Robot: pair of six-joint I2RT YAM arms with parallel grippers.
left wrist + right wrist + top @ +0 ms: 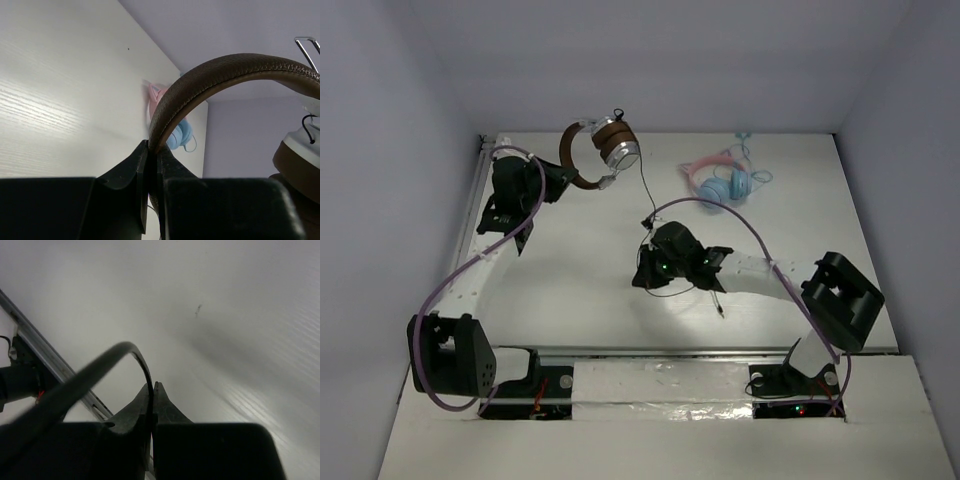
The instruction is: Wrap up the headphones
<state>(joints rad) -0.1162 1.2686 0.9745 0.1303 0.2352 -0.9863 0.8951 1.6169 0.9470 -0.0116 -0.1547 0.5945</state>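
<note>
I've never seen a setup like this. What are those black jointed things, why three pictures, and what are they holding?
They are two robot arms bolted at the near edge of a white table. One picture looks down from above; the other two come from small cameras on each wrist, so you see the black fingers up close. The left gripper is shut on the padded brown headband of the large brown-and-silver over-ear headphones, holding them at the far side of the table. The right gripper pinches their thin dark cable, which runs from the earcup to mid-table. A smaller pink-and-light-blue pair of headphones lies untouched on the far right.
</note>
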